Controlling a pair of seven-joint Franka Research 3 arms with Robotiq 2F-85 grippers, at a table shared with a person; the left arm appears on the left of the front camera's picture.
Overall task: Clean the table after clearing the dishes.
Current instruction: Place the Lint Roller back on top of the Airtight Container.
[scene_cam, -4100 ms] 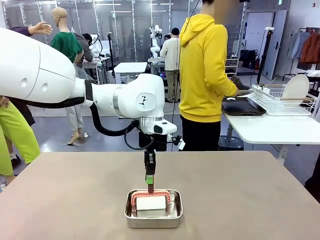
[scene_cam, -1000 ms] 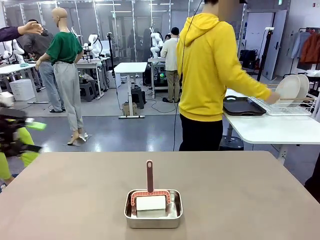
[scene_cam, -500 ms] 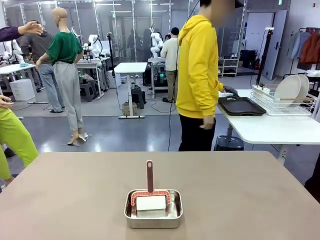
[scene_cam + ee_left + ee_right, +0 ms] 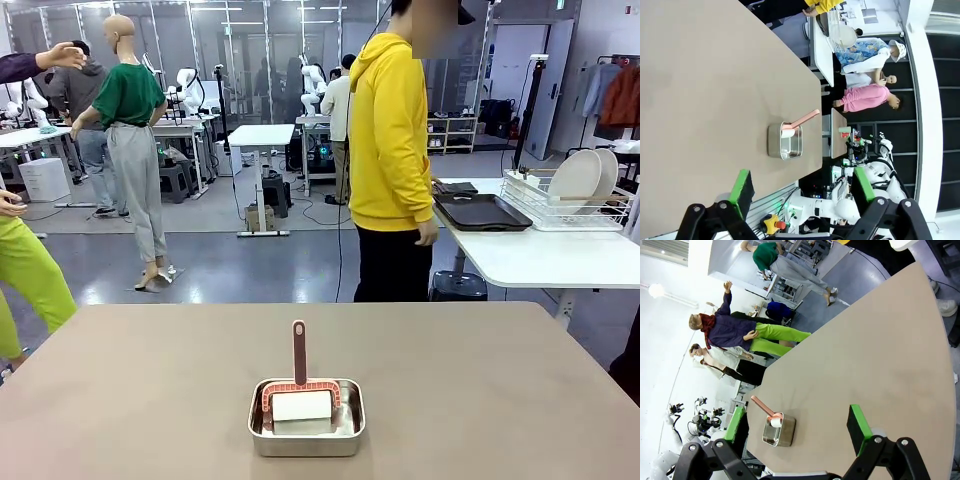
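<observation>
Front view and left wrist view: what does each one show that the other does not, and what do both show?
The front view alone shows the mannequin in the green shirt.

The left wrist view alone shows the open left gripper with green pads.

Both show the wide taupe-brown table and the small square steel pan holding a pink-handled roller.

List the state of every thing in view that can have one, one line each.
Left gripper: open, holding nothing, off to the side of the table.
Right gripper: open, holding nothing.
Table: dishes cleared off.
Steel pan: upright on the table's near side, holding the roller.
Roller: in the pan, handle pointing up.
Plates: standing on edge in the wire rack.
Trays: stacked flat beside the wire rack.
</observation>
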